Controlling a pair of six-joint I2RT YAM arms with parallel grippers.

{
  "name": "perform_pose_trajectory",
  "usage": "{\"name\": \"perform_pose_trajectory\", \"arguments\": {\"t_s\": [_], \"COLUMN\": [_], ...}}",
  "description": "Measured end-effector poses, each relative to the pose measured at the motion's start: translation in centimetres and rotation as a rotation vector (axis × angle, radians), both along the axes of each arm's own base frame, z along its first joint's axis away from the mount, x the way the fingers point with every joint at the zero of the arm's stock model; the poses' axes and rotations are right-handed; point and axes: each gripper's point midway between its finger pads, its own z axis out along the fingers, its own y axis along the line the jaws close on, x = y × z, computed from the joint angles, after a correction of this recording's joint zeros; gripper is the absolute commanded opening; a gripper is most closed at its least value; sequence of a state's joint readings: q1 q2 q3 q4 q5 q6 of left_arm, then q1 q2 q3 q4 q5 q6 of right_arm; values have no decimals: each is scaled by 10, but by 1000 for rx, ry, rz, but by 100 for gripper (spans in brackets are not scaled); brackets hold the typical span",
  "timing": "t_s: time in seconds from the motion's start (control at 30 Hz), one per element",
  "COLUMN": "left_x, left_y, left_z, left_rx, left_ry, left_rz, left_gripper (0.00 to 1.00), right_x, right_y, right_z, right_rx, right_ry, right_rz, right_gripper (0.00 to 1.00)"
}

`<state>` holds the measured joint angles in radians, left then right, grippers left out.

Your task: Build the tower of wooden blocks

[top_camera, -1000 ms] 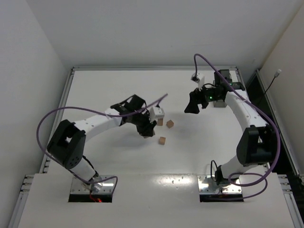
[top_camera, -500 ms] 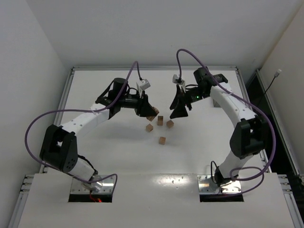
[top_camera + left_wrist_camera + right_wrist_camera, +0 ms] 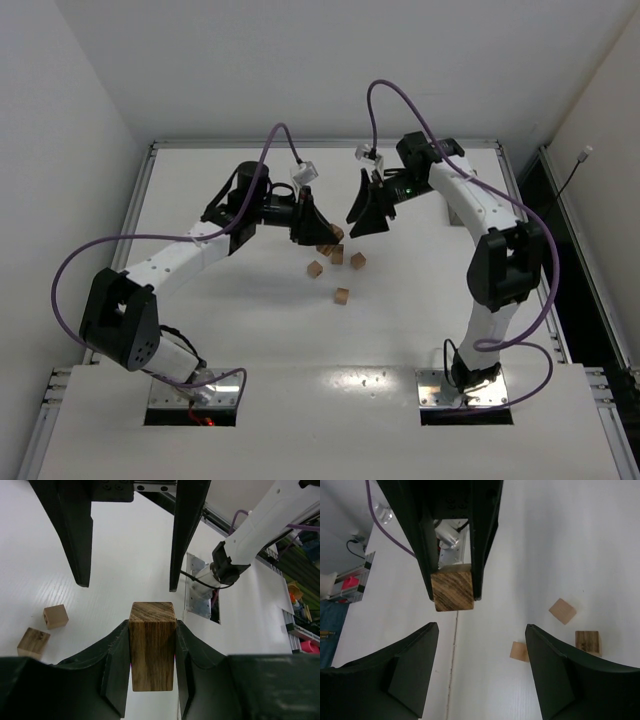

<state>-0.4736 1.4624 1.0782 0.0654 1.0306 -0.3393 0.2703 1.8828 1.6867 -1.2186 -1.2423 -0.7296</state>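
The left gripper [image 3: 322,230] is clamped on a long wood block [image 3: 152,647], holding it off the worktop [image 3: 220,300]. The right gripper [image 3: 481,630] faces that block with its jaws spread wide, touching nothing. Loose wood cubes [image 3: 342,295] lie on the worktop near the held block.

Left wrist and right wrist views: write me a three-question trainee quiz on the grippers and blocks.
1. True or false: the left gripper is shut on a wood block.
2. The right gripper is: A) shut on a block, B) open and empty, C) out of view.
3. Fill in: the loose blocks lie on a ___ table.
Key: 1 true; 2 B; 3 white.
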Motion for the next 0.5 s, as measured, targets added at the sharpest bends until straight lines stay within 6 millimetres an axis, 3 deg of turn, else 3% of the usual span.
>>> {"name": "perform_pose_trajectory", "arguments": {"t_s": [0.3,0.5], "left_x": [-5,-6], "left_y": [-3,-5], "left_z": [1,1], "left_rx": [-6,-7], "left_ry": [7,4], "left_rz": [-15,-20], "left_gripper": [0,0], "right_x": [-10,-21], "right_y": [9,20], "right_z": [15,15], "right_rx": [45,46], "right_ry": [18,24], "right_rz": [33,72], "right_gripper": [59,60]}}
